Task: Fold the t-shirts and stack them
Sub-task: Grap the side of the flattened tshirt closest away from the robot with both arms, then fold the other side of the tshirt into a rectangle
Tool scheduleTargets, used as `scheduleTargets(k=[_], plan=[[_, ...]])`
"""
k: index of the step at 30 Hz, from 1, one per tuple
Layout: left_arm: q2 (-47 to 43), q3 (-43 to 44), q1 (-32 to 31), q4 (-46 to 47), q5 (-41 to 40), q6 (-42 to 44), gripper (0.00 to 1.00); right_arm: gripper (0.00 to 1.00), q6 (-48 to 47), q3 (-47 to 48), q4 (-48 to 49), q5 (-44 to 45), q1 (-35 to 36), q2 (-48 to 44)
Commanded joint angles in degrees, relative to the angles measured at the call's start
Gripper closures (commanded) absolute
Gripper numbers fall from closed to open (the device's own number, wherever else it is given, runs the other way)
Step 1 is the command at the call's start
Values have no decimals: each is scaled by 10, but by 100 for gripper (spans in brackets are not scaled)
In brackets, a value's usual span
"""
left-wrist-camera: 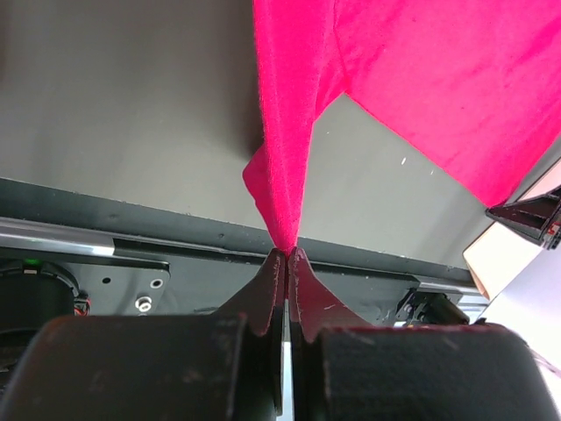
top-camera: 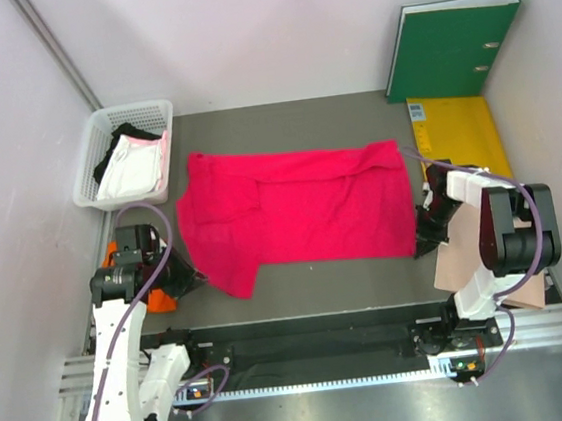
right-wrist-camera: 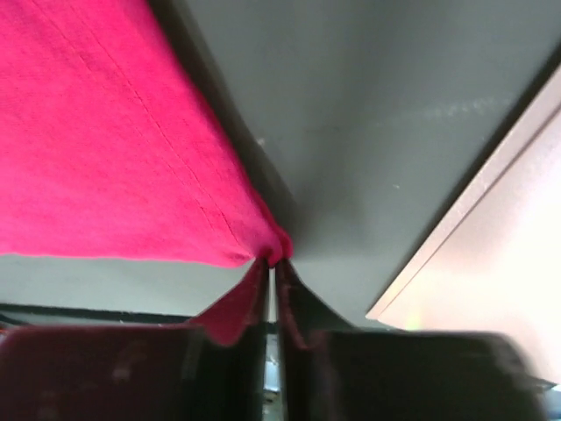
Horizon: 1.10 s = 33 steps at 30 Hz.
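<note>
The left claw (left-wrist-camera: 285, 256) and right claw (right-wrist-camera: 272, 261) each pinch shut on a near corner of the magenta t-shirt (top-camera: 301, 208) spread across the worktop (top-camera: 319, 289), presumably to fold its edge evenly.

White basket (top-camera: 86, 171) at far left, green binder (top-camera: 450, 52) propped at far right, yellow folder (top-camera: 459, 136) lying beside it, tan sheet (top-camera: 458, 264) nearer

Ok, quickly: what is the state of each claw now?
Left claw: closed on the magenta-red t-shirt.
Right claw: closed on the same t-shirt.
</note>
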Motion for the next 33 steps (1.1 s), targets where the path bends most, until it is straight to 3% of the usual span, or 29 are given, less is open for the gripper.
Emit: scheduleTargets(k=[1,14,26,33], plan=[[11,4,2,-8,4,1,100,100,-2,-4,87,0,7,-6],[69,62,3,65,-13,8,100,100,-1,43,55,7,7,-116],[158,124,3,256,-16,-16,100,100,0,101,87,-6,7,-102],[240,159,3,353,-15,-24,100,100,11,145,135,-12,7,-42]])
